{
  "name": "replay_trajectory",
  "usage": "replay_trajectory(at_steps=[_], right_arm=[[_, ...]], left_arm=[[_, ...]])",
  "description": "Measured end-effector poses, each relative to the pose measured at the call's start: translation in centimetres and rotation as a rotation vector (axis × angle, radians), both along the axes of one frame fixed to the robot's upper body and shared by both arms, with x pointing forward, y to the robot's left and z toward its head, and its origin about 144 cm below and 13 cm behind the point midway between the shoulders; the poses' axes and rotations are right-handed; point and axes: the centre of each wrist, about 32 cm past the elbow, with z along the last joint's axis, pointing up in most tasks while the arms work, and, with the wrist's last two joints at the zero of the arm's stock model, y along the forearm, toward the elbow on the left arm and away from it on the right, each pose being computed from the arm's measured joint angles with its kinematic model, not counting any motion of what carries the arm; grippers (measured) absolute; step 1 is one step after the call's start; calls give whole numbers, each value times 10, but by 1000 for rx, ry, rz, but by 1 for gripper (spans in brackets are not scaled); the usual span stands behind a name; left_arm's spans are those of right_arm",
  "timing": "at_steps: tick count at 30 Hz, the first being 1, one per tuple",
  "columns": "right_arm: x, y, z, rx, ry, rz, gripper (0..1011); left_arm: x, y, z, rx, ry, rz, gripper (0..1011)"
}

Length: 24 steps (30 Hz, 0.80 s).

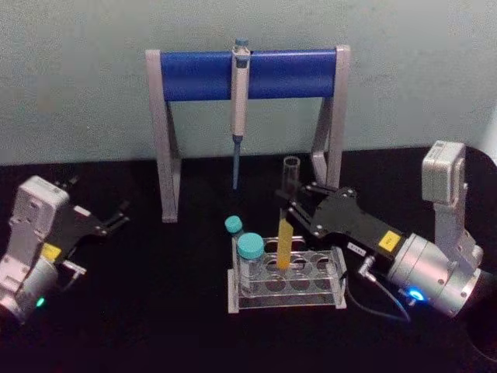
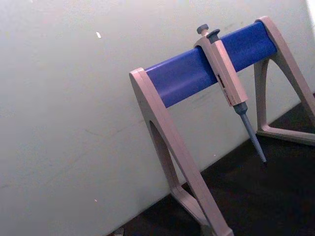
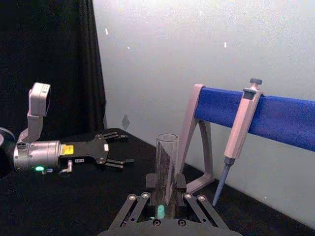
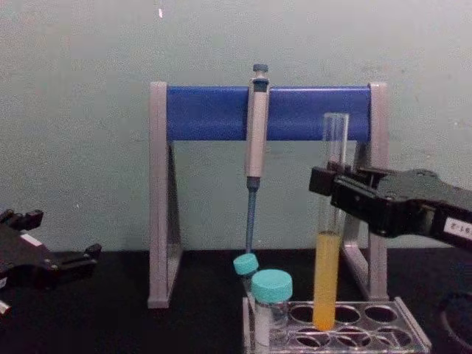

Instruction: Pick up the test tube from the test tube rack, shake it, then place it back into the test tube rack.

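The test tube [image 1: 286, 241] [image 4: 328, 273] is a tall clear tube with yellow liquid in its lower part. It is held upright with its lower end just above the clear test tube rack [image 1: 287, 301] [image 4: 413, 332]. My right gripper [image 1: 291, 203] [image 4: 332, 181] reaches in from the right and is shut on the tube's clear upper part. In the right wrist view the tube [image 3: 166, 167] rises between the gripper's [image 3: 166, 189] fingers. My left gripper [image 1: 116, 220] [image 4: 63, 236] [image 3: 123, 150] is parked open at the far left.
Two teal-capped vials [image 1: 250, 249] [image 4: 271, 287] stand in the rack's left end, close to the tube. Behind the rack stands the grey-and-blue pipette stand [image 1: 248, 74] [image 2: 197, 73] with a grey pipette [image 1: 241, 93] [image 2: 229, 81] hanging from it. The table is black, with a pale wall behind.
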Motion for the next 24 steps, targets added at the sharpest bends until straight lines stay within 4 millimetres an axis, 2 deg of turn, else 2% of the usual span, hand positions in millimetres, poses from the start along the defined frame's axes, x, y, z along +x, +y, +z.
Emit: replay_trajectory(at_steps=[24], right_arm=[[13,8,-14,4,8,-3,229]], left_arm=[[0,0,0,0,0,0,1001]])
